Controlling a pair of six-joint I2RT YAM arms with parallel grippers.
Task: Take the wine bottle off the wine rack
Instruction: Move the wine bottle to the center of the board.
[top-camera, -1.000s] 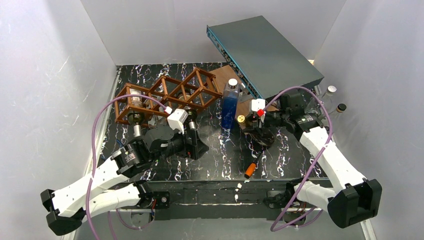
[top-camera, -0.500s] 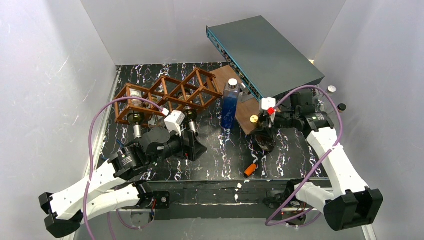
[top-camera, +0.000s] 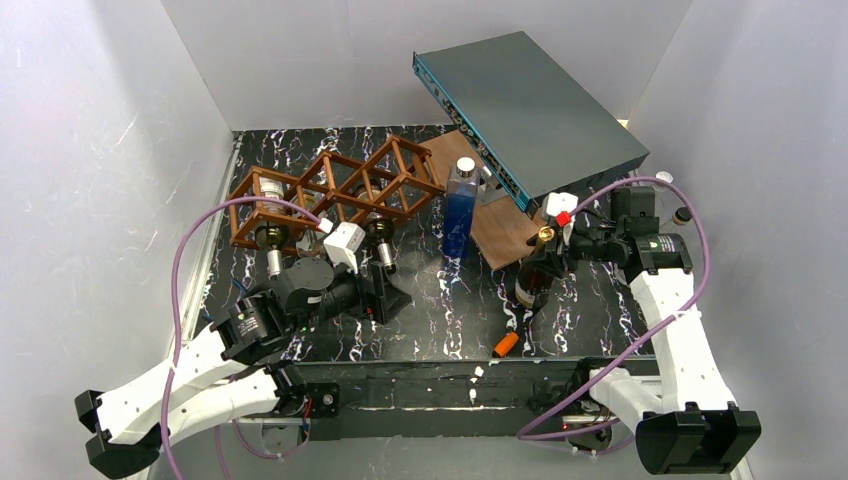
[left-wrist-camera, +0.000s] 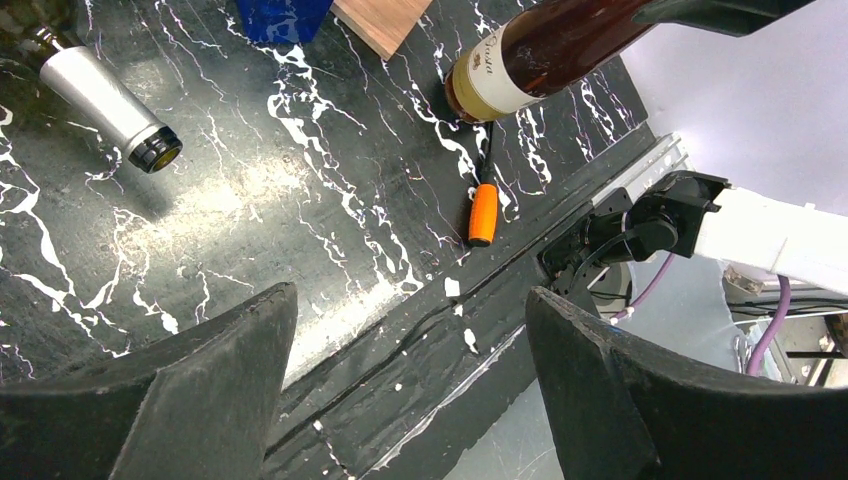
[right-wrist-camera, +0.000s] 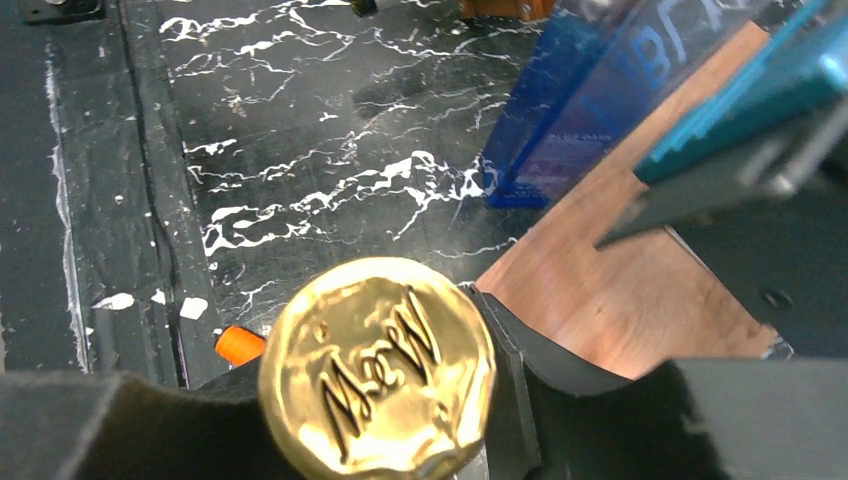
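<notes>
Brown wine bottle — reddish-brown wine rack

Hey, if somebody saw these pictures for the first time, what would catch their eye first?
Probably the gold-capped wine bottle, tilted at the right of the table with the right gripper shut on its top. Next, the red-brown wine rack at back left, bottles in it, and the big grey box slanting over the back right.

Right gripper, clamped on the wine bottle: blue bottle stands near on its left, grey box slopes close on its far side. Orange-handled tool lies by the bottle's base. Bare table lies open toward the left gripper, jaws wide; wine rack and silver bottle neck just beyond it
</notes>
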